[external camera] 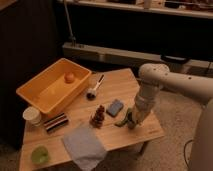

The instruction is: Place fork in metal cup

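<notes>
Claw (pixel 131 121) low over table's (pixel 120 82) right edge, above green pod (pixel 123 120)

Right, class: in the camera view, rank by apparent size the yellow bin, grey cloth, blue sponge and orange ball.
1. Yellow bin
2. Grey cloth
3. Blue sponge
4. Orange ball

The gripper sits low at the table's right edge.

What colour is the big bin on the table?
Yellow-orange bin, in the camera view; the pincer is near the table's right edge.

Yellow bin (pixel 37 97), orange (pixel 69 77), brush (pixel 94 88)
</notes>
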Controlling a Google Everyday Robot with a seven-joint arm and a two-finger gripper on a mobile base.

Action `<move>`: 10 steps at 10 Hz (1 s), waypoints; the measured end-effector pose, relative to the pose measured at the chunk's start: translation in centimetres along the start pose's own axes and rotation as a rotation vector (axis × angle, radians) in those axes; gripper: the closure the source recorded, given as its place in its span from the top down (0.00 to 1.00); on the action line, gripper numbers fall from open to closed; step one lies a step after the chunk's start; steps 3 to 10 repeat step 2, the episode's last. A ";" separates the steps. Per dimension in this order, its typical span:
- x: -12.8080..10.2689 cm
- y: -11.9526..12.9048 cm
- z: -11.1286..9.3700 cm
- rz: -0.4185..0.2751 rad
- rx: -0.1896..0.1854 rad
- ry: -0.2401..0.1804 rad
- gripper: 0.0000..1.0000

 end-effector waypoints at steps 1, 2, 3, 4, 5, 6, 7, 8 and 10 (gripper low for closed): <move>0.1 -0.1 0.0 0.003 -0.008 -0.006 0.80; 0.1 -0.2 0.0 0.005 -0.008 -0.007 0.80; 0.1 -0.2 0.0 0.005 -0.008 -0.007 0.80; 0.1 -0.2 0.0 0.005 -0.008 -0.007 0.80; 0.1 -0.2 0.0 0.005 -0.008 -0.007 0.80; 0.1 -0.2 0.0 0.005 -0.008 -0.007 0.80; 0.1 -0.2 0.0 0.005 -0.008 -0.007 0.80; 0.1 -0.2 0.0 0.005 -0.008 -0.007 0.80; 0.1 -0.2 0.0 0.005 -0.008 -0.007 0.80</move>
